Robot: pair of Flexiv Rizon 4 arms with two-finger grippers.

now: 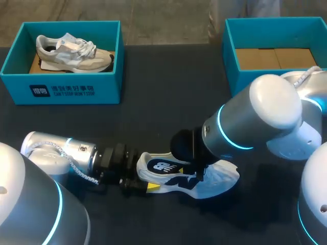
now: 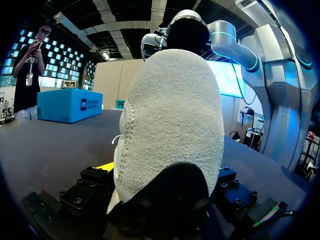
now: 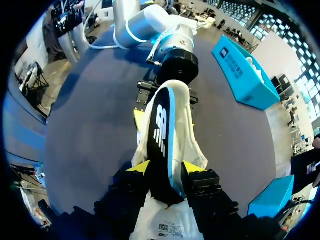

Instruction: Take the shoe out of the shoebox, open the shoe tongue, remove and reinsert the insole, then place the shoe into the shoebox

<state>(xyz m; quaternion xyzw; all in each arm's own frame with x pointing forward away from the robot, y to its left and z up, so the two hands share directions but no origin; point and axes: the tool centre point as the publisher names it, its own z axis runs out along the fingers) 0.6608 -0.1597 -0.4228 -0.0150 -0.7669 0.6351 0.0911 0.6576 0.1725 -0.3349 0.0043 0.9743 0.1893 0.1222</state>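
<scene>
Now, shoe's heel between left gripper's open jaws, right gripper (image 3: 165, 168) part open over the shoe

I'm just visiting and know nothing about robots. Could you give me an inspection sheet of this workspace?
Surface: dark matte table.
Job's things: white fabric shoe lying on the table, dark blue insole at its opening; teal cardboard shoebox holding a beige-and-white sneaker; second teal shoebox showing only its brown floor.
Clutter: nothing seen.
Grippers: left gripper open around the shoe's heel; right gripper part open over the shoe.
Cables: white coiled cable along the left arm.
Surroundings: nobody reaches over the table.
</scene>
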